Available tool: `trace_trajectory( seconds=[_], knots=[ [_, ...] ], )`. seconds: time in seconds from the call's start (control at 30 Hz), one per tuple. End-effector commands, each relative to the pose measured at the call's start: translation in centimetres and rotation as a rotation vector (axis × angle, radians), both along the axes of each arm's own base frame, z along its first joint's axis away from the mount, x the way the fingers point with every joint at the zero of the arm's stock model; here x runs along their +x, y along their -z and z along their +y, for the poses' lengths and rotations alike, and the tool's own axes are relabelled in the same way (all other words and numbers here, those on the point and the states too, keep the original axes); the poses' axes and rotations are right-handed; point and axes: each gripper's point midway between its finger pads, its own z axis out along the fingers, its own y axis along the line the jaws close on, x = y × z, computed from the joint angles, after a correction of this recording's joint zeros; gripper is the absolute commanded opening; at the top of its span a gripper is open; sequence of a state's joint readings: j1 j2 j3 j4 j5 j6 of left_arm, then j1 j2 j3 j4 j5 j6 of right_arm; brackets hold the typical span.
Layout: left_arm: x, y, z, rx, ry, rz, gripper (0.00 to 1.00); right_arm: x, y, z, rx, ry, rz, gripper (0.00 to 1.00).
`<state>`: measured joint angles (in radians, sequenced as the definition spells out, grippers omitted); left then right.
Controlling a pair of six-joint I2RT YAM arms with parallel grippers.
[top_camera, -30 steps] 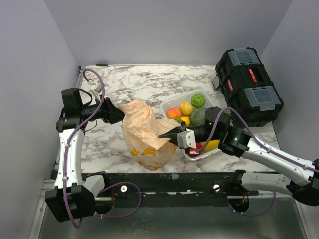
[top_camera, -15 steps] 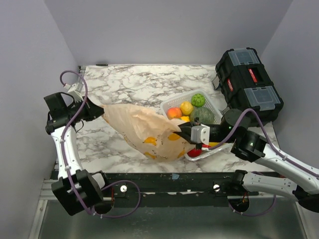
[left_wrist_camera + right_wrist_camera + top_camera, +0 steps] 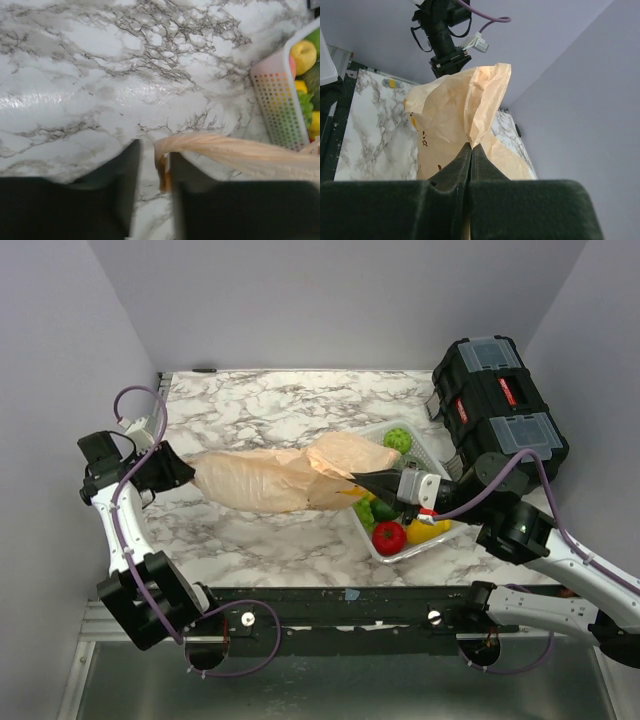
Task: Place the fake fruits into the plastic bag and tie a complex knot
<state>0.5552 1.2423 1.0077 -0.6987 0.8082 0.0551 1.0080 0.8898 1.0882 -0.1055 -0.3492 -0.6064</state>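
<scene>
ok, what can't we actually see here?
- Contents of the plastic bag: top view, crinkled film hides whatever is inside.
- The knot: no view shows one; right wrist view, the right gripper covers the pinched plastic.
- Left wrist view: bag cut off at right edge; left gripper blurred.
- Basket: top view, right gripper covers part of it.

**Top view.** The white-shelled, black-jointed left arm [image 3: 118, 530] is seen rising along the left edge of the frame and bent inward at the elbow. Its black two-finger left gripper [image 3: 190, 473] is pointed toward frame centre. The fingers are drawn to a narrow gap on one end of a pale-orange plastic bag [image 3: 250, 483]. The matching right arm [image 3: 560, 560] is extended from the lower right corner. Its right gripper [image 3: 354, 478] is pointed left, with the jaws pressed together on the bag's other end. The grippers are held well apart, facing each other.
</scene>
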Motion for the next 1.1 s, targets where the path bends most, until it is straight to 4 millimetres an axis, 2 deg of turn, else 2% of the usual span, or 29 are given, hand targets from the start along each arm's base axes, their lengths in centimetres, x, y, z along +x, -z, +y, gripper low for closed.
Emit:
trace_trajectory(
  seconds=[0.0, 0.03, 0.07, 0.1, 0.2, 0.27, 0.33, 0.4, 0.53, 0.63, 0.73, 0.9, 0.93, 1.0, 1.07],
  knots=[
    [-1.1, -4.5, -2.0, 0.055, 0.170, -0.179, 0.61, 0.0, 0.3, 0.5, -0.002, -0.014, 0.009, 0.01],
    [-1.7, -5.5, -2.5, 0.079, 0.222, -0.217, 0.74, 0.1, 0.8, 0.8, -0.017, -0.018, 0.008, 0.01],
    [-2.4, -6.7, -3.2, 0.098, 0.268, -0.244, 0.92, 0.3, 1.3, 1.1, -0.029, -0.019, 0.010, 0.01],
    [-2.8, -7.8, -3.5, 0.142, 0.312, -0.283, 0.99, 0.6, 1.8, 1.4, -0.040, -0.017, 0.015, 0.01],
    [-4.0, -11.2, -4.1, 0.268, 0.389, -0.387, 0.98, 1.1, 3.1, 2.3, -0.066, -0.018, 0.030, 0.01],
    [-5.2, -13.0, -5.3, 0.335, 0.470, -0.472, 0.99, 1.5, 3.9, 3.0, -0.083, -0.022, 0.040, 0.01],
    [-6.8, -14.5, -7.9, 0.355, 0.594, -0.561, 0.99, 1.5, 4.3, 3.6, -0.094, -0.040, 0.036, 0.01],
    [-8.8, -15.9, -11.3, 0.335, 0.731, -0.646, 0.99, 1.4, 4.4, 4.2, -0.096, -0.065, 0.027, 0.01],
    [-11.2, -18.5, -16.6, 0.232, 0.874, -0.773, 0.99, 1.1, 4.6, 5.3, -0.111, -0.114, 0.016, 0.01],
    [-12.4, -19.1, -19.7, 0.152, 0.965, -0.810, 0.98, 1.1, 4.9, 5.7, -0.123, -0.135, -0.002, 0.01],
    [-12.1, -18.6, -21.7, 0.116, 1.001, -0.764, 0.99, 0.7, 5.3, 5.9, -0.135, -0.163, -0.031, 0.01],
    [-12.0, -15.9, -24.1, 0.091, 1.061, -0.611, 0.99, 0.6, 5.3, 6.2, -0.136, -0.183, -0.042, 0.01],
    [-12.1, -15.5, -24.3, 0.099, 1.073, -0.597, 0.94, 0.6, 5.1, 6.1, -0.133, -0.179, -0.039, 0.01],
    [-12.6, -14.9, -24.1, 0.122, 1.110, -0.589, 0.53, 0.9, 5.2, 5.6, -0.134, -0.141, -0.003, 0.01],
    [-12.8, -14.5, -23.3, 0.188, 1.121, -0.607, 0.25, 1.2, 5.7, 4.5, -0.153, -0.088, 0.048, 0.01]
  ],
)
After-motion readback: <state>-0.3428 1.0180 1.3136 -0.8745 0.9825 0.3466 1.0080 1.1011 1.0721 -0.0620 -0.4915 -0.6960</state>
